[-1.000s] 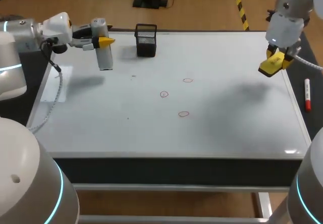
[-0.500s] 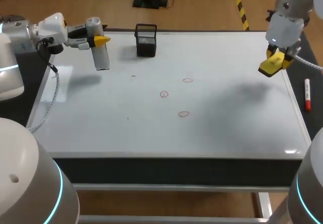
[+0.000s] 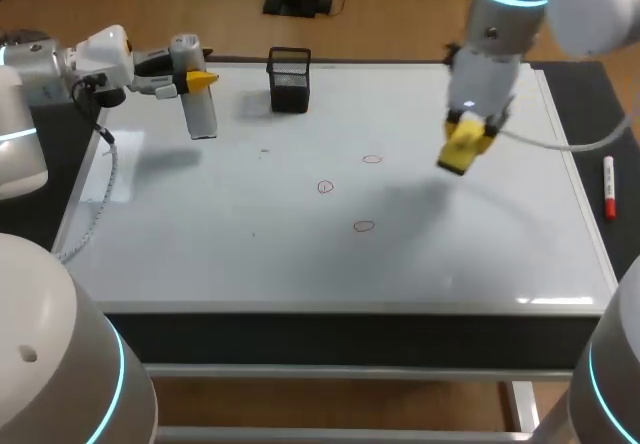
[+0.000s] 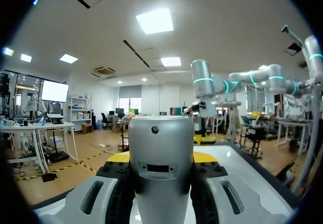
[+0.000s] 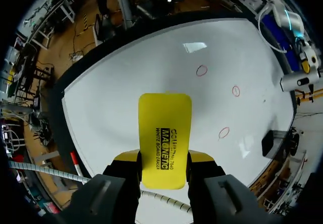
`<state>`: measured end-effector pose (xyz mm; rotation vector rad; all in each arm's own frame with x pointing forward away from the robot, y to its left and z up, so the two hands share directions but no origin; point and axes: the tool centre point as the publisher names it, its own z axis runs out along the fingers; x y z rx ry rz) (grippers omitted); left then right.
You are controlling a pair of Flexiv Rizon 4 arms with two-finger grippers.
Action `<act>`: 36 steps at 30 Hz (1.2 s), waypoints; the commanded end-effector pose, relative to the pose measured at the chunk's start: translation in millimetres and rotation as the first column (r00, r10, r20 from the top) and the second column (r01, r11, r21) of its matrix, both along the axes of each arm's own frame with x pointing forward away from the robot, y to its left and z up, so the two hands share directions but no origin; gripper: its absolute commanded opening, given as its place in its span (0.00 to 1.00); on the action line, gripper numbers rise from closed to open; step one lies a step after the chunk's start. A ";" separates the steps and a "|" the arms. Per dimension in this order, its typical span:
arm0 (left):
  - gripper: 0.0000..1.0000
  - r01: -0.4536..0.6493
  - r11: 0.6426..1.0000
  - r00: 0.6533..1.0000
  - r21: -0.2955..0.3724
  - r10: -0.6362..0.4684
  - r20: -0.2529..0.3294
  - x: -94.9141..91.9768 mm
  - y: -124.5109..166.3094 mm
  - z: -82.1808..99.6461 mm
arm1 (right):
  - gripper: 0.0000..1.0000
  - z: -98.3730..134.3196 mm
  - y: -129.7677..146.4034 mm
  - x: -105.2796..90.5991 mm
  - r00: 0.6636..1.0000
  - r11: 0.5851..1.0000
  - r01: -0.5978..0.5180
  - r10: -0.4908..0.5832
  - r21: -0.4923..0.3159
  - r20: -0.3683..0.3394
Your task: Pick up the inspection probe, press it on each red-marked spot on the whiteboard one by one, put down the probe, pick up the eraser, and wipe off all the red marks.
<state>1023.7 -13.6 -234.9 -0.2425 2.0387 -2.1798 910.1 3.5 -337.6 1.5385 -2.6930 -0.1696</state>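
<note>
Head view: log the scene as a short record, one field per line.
left gripper: fingers shut on grey cylindrical probe, near the whiteboard's far left corner
right gripper: fingers shut on yellow rectangular eraser, above the board beside the marks
red circle marks: three, none wiped yet
black mesh holder: on the whiteboard's far edge

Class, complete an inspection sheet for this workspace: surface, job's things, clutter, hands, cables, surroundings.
Surface: white whiteboard tabletop, three small red circle marks near its middle.
Job's things: grey cylindrical probe and yellow rectangular eraser, both held off the board.
Clutter: black mesh pen cup at far edge; red marker pen beside right edge.
Hands: left hand shut on probe, far left; right hand shut on eraser, right of marks.
Cables: white left-arm cable; white right-arm cable.
Surroundings: wooden floor with yellow-and-black tape and a black stand beyond the table.
</note>
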 end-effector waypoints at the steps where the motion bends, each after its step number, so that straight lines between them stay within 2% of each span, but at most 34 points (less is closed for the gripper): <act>1: 0.00 -0.001 1.000 1.000 0.000 0.001 0.000 -0.4 0.1 0.9 | 0.00 -2.1 50.8 -15.7 0.998 0.998 -0.057 0.058 -0.040 0.013; 7: 0.00 -0.001 1.000 1.000 0.000 0.001 0.000 -0.4 0.1 0.9 | 0.00 -10.6 114.2 -21.7 0.981 0.980 -0.193 0.194 -0.052 0.001; 11: 0.00 -0.001 1.000 1.000 0.000 0.001 0.000 -0.4 0.1 0.9 | 0.00 -14.0 151.3 -23.7 0.960 0.957 -0.277 0.280 -0.092 0.026; 16: 0.00 -0.001 1.000 1.000 0.000 0.001 0.000 -0.4 0.1 0.9 | 0.00 -26.5 185.7 -22.0 0.919 0.920 -0.391 0.392 -0.029 0.043; 18: 0.00 -0.001 1.000 1.000 0.000 0.001 0.000 -0.4 0.1 0.9 | 0.00 -34.2 197.4 -19.7 0.908 0.908 -0.418 0.419 -0.037 0.031; 29: 0.00 -0.001 1.000 1.000 0.000 0.001 0.000 -0.4 0.1 0.9 | 0.00 -62.7 232.0 -5.1 0.861 0.857 -0.504 0.509 -0.105 0.016; 36: 0.00 -0.001 1.000 1.000 0.000 0.001 0.000 -0.4 0.1 0.9 | 0.00 -75.8 247.5 -3.7 0.846 0.840 -0.527 0.533 -0.132 0.016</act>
